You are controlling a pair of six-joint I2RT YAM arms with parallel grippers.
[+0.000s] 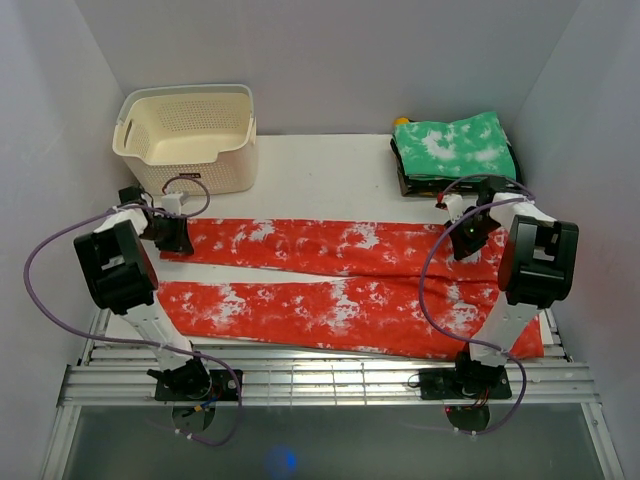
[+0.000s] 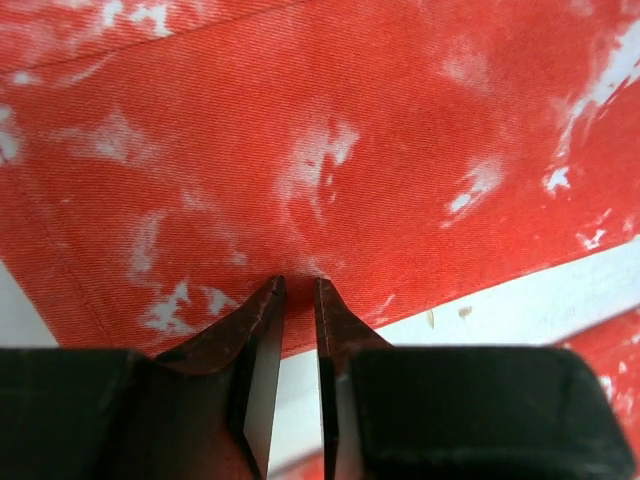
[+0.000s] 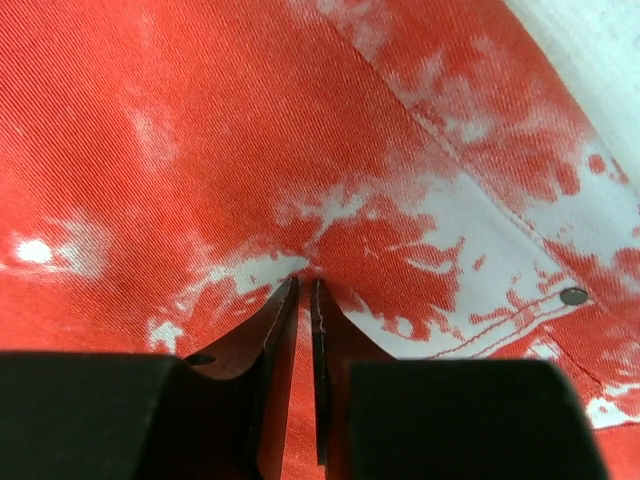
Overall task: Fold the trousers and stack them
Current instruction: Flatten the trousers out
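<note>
Lying flat across the worktop [image 1: 320, 170], the trousers [image 1: 330, 300] have the narrow left fingers part open at the far leg's end and the narrow right fingers [image 3: 280, 330] closed near the waist, likely so that leg can fold onto the near one.

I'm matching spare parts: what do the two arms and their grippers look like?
The left arm and right arm have white links, bulky black joint housings, black bases. A looping purple cable trails each. Left gripper and right gripper: two black wedge-shaped fingers, tapering.
</note>
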